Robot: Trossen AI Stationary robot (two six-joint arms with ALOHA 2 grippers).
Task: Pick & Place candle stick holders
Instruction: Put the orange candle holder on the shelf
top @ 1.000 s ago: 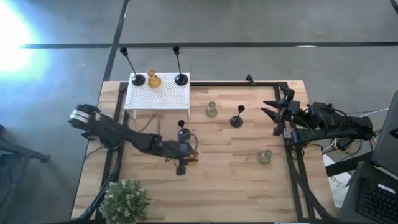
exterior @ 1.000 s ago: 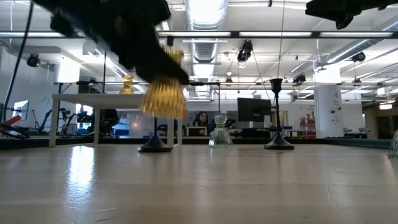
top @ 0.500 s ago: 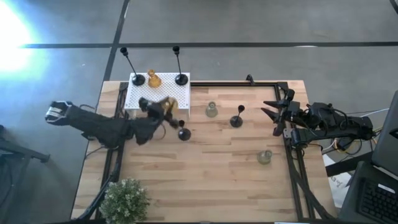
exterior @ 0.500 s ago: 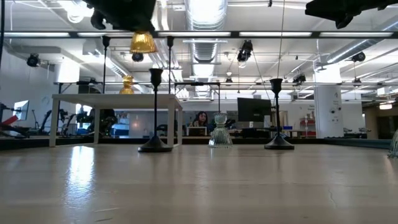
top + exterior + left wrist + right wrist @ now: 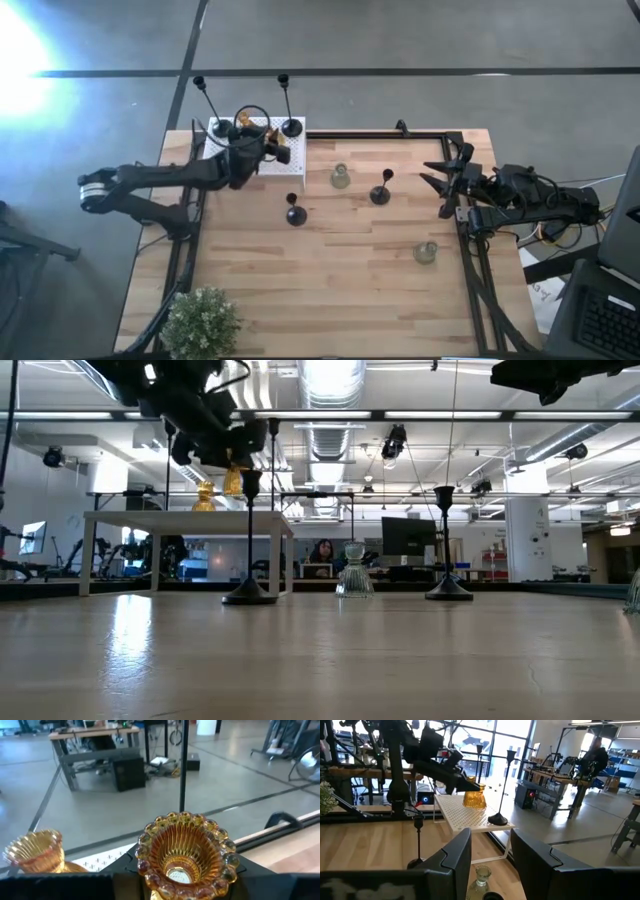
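Spanning the scene, the wooden table (image 5: 330,270) carries the white perforated box (image 5: 262,158) at its far left corner, and that box serves as the landmark. On the box stand two black holders (image 5: 291,127), one at each far corner, and an amber glass holder (image 5: 245,127) between them. The left gripper (image 5: 268,148) hovers above the box's middle, clamped on a second amber glass holder (image 5: 184,852), which hangs clear of the box top in the low view and points its ribbed cup into the wrist camera. The right gripper (image 5: 440,180) waits well to the right of the box at the table's edge, fingers (image 5: 454,857) apart and holding nothing.

Off the box, four pieces are left on the wood: a black holder (image 5: 295,213) just in front of the box, a pale green glass holder (image 5: 340,178) just to its right, another black holder (image 5: 381,190) further right, and a second pale green holder (image 5: 426,252) well away, near the right gripper. A potted plant (image 5: 202,322) sits at the near left corner.

By my reckoning three are placed, one is about to be set down, and four remain, so the job looks near halfway.
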